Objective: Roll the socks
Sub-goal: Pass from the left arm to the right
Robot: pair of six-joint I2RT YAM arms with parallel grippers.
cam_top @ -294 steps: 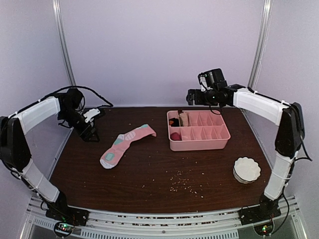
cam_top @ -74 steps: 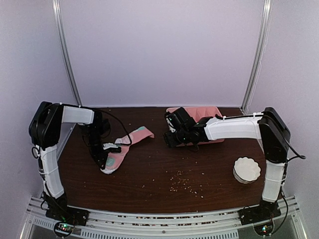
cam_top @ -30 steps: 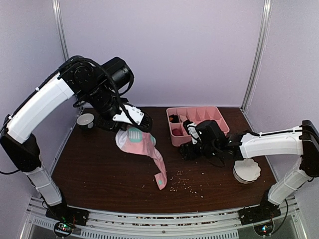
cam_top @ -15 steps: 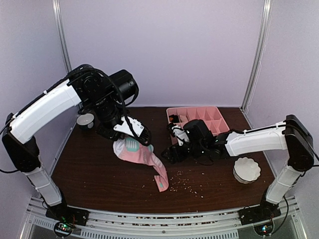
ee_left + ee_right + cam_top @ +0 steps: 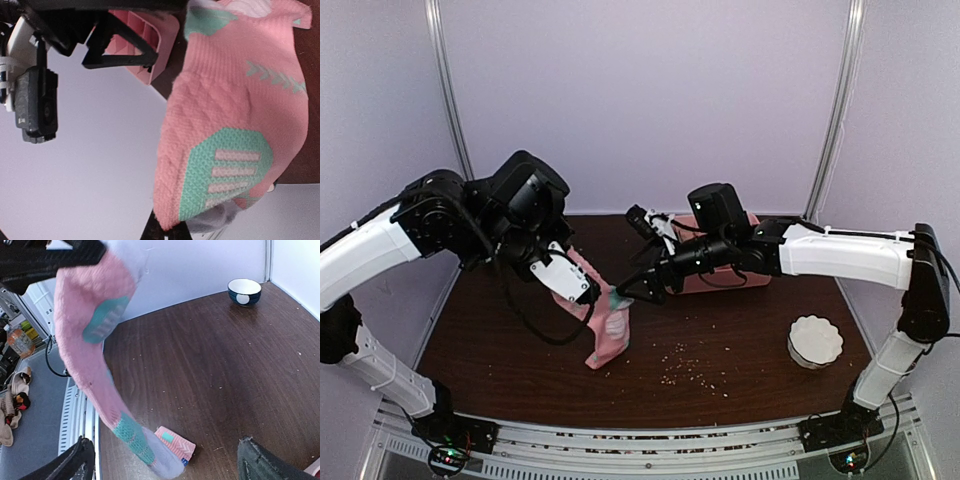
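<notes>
Looking down, we see a dark brown table (image 5: 740, 350) between lilac walls (image 5: 650, 100); the left claw (image 5: 595, 295) pinches the pink sock (image 5: 610, 330) aloft, its lower end hanging above the table, the right claw (image 5: 632, 290) just beside. Left wrist: the sock fills our view. Right wrist: fingers (image 5: 70, 465) spread wide, empty.

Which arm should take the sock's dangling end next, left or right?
Probably right. The left gripper is shut on the pink sock, holding its upper end up, so it is busy. The right gripper is open, empty and close beside the hanging fabric.
</notes>
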